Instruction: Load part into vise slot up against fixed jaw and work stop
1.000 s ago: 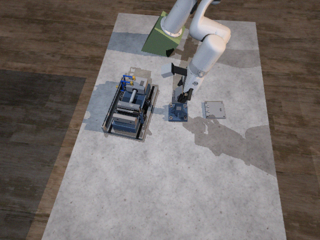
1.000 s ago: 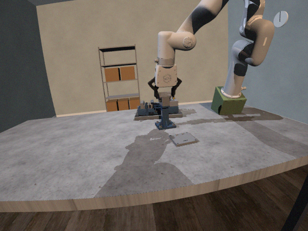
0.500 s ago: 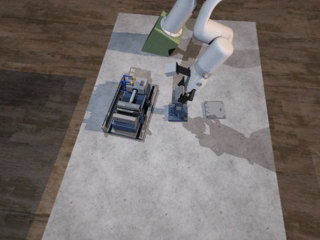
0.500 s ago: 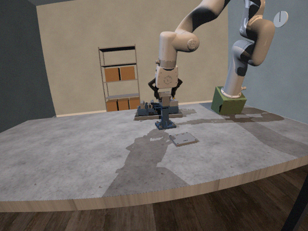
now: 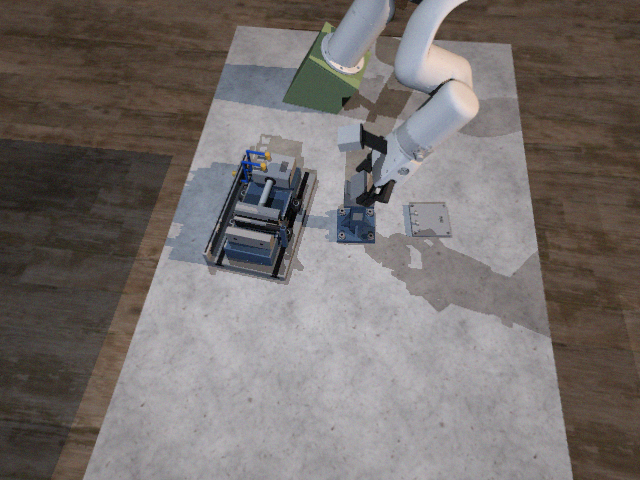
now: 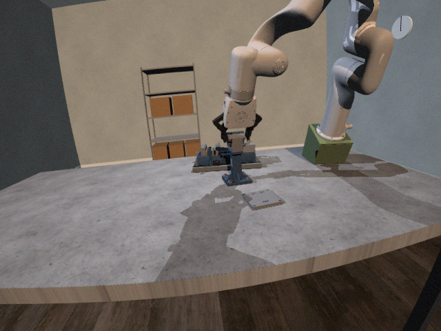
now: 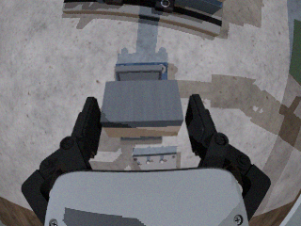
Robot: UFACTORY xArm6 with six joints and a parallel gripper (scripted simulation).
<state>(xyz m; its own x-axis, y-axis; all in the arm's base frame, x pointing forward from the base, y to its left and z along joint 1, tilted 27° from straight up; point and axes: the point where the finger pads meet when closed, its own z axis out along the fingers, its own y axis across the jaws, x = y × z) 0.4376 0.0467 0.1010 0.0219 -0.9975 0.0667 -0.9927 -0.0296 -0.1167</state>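
Standing on end in the blue V-block (image 5: 356, 225), the part (image 7: 142, 105) is seen as a grey rectangular block with a tan lower edge in the wrist view. Its milled slot cannot be made out in any view, so which way the slot faces cannot be told. In the top view most of the part (image 5: 356, 187) is covered by the wrist and the gripper (image 5: 374, 183); only a grey sliver shows beside the dark fingers. In the exterior view the part (image 6: 236, 143) is seen against the vise (image 6: 213, 156) behind it, and its foot in the V-block (image 6: 236, 174) is hard to separate from the blue body.

The gripper (image 7: 145, 122) is held wide open, its black fingers flanking the part on both sides with a gap visible at each; nothing is clamped.

The infeed plate (image 5: 428, 219) lies bare of the part, well apart from the vise (image 5: 261, 217). The work stop and the low bars are too small to be distinguished. The arm's upper links are cut off by the frame edge.
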